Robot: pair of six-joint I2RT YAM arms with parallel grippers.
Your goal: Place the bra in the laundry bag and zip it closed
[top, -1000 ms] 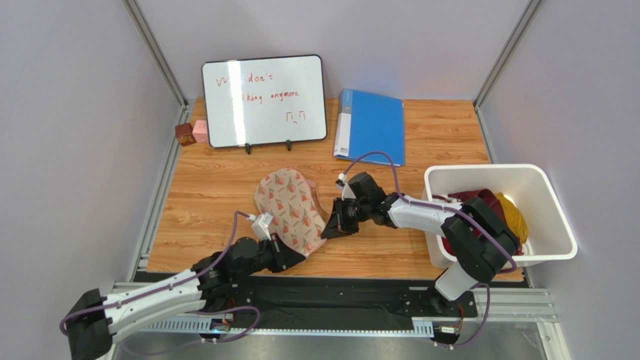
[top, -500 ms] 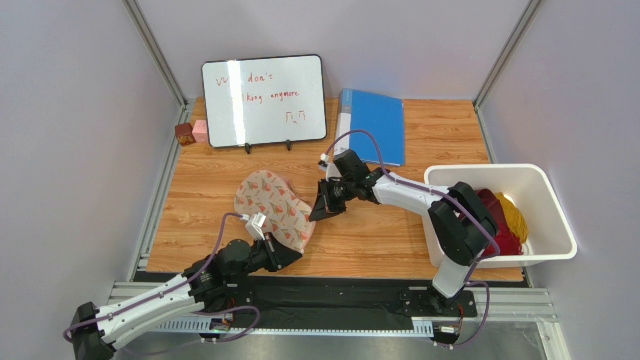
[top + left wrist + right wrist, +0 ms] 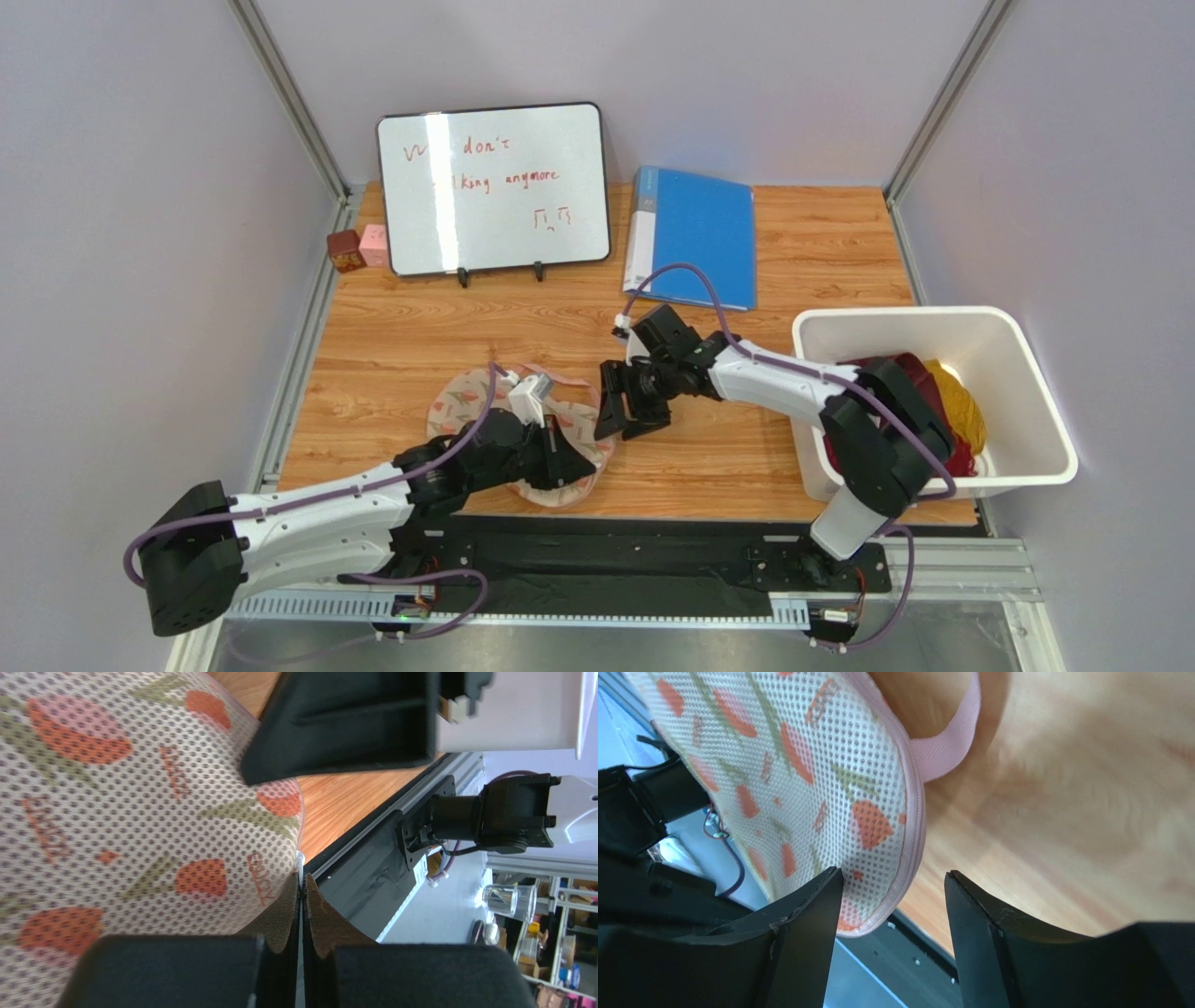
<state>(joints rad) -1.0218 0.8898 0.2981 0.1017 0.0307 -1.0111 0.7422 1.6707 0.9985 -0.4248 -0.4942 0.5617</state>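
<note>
Left gripper (image 3: 302,903): I am pressing the pads together on the near rim of the laundry bag (image 3: 105,812). A thin sliver of its edge seems to be caught between the tips, so I am reading this as a pinch on the bag.

Right gripper (image 3: 892,878): I am holding the jaws spread and empty, hovering just over the bag's pink zipper trim (image 3: 917,812) beside its pink loop (image 3: 948,742), without touching either.

Task state: the bag (image 3: 456,403) is held up off the table at its pinched end, near the front edge, partly under my left arm. The bra is not showing in any view. I am judging that it is already inside, though the mesh is not letting me confirm it. The trim is looking joined where the right wrist view shows it. The rest of the zip is hidden, so I am treating closure as unverified.

Surroundings: the wooden table (image 3: 421,336) is carrying a whiteboard (image 3: 491,182), two small blocks (image 3: 358,248) and a blue folder (image 3: 694,231) at the back. A white bin (image 3: 1031,406) is holding red and yellow clothes (image 3: 954,399) on the right. Grey walls are enclosing the cell, and a metal rail (image 3: 631,595) is running along the front.
</note>
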